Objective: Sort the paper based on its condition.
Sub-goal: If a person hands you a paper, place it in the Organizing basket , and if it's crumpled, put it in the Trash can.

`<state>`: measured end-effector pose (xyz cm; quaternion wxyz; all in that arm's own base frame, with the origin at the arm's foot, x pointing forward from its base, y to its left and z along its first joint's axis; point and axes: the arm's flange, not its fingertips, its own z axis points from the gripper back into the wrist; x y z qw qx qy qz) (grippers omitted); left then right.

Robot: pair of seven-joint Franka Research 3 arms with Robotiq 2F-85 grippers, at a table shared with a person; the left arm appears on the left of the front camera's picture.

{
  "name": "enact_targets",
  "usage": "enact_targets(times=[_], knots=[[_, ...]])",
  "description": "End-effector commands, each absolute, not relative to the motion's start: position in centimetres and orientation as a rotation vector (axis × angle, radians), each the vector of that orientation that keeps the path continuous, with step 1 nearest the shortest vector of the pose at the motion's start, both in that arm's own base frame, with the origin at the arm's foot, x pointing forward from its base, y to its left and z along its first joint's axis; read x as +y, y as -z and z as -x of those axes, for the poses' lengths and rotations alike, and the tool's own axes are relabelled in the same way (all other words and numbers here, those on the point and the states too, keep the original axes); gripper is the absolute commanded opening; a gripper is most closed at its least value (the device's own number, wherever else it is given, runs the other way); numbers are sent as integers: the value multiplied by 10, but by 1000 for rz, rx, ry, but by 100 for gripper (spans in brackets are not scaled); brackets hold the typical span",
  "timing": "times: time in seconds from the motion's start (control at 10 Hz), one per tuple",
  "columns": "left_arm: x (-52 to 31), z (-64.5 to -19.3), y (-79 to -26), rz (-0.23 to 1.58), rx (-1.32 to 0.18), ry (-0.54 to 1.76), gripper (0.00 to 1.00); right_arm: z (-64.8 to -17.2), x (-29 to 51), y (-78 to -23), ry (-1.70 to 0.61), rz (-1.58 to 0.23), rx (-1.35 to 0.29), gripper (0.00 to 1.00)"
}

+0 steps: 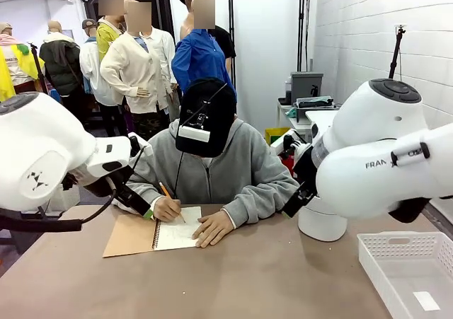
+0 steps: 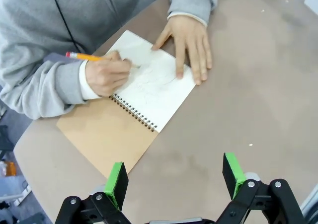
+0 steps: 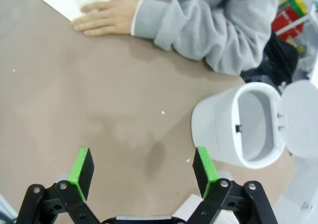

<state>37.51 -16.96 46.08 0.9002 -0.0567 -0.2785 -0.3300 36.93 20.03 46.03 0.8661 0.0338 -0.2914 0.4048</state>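
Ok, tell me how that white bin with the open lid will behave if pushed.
The white bin looks like thin plastic and appears empty inside, so it is probably light and would slide or tip easily. Its lid hangs open to one side, which may pull the balance that way. Its smooth rounded wall could slip in a grasp.

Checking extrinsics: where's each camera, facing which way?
Front: fixed between white left arm and right arm, both visible, faces across the brown table at the grey-hooded person.
Left wrist: looks down past the open left gripper at the brown-covered spiral notebook.
Right wrist: looks down past the open right gripper at the white open-lidded bin.
Shared: both wrist views show the person's flat hand.
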Motion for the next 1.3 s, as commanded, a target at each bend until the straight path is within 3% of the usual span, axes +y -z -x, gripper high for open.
enact_targets(times=[0.0, 0.8, 1.2], knots=[[-148, -365, -493, 186, -601, 726, 100, -370, 201, -482, -916, -141, -623, 100], [-95, -346, -591, 152, -753, 761, 100, -366, 220, -610, -975, -187, -619, 100], [-96, -329, -599, 129, -777, 770, 100, -365, 212, -614, -974, -135, -697, 100]])
